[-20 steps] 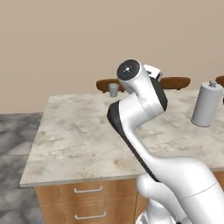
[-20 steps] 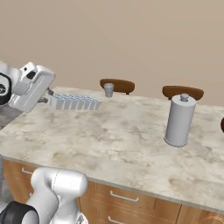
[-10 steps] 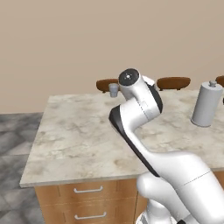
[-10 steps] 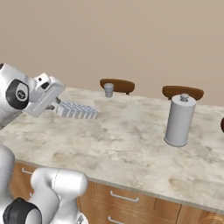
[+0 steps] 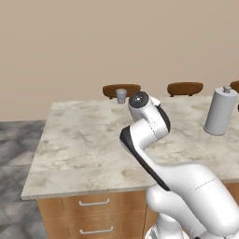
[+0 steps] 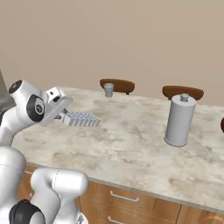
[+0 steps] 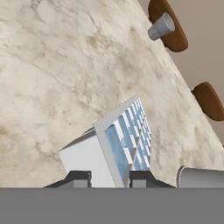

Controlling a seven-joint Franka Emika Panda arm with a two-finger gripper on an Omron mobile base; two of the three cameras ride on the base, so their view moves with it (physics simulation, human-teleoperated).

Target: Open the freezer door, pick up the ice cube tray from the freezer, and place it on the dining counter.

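Observation:
The ice cube tray [image 6: 82,119], white with a pale-blue grid of cells, is held low over the left part of the dining counter [image 6: 131,148]. My gripper [image 6: 64,116] is shut on the tray's near end. In the hand view the tray [image 7: 118,144] stands tilted on its edge between the two dark fingertips [image 7: 78,178], with the gripper [image 7: 109,179] clamped on its white side. I cannot tell whether the tray touches the marbled top. In the left base view the arm's white elbow [image 5: 147,123] hides the hand over the dining counter [image 5: 79,149].
A tall grey canister [image 6: 179,120] stands on the counter's right part. A small grey cup [image 6: 108,89] sits at the far edge, in front of a brown stool [image 6: 117,84]; another stool [image 6: 183,92] is further right. Wooden drawers [image 5: 93,219] with silver handles are below the top.
The arm has swung down and forward, bringing the held tray lower towards the counter top. The grip is unchanged.

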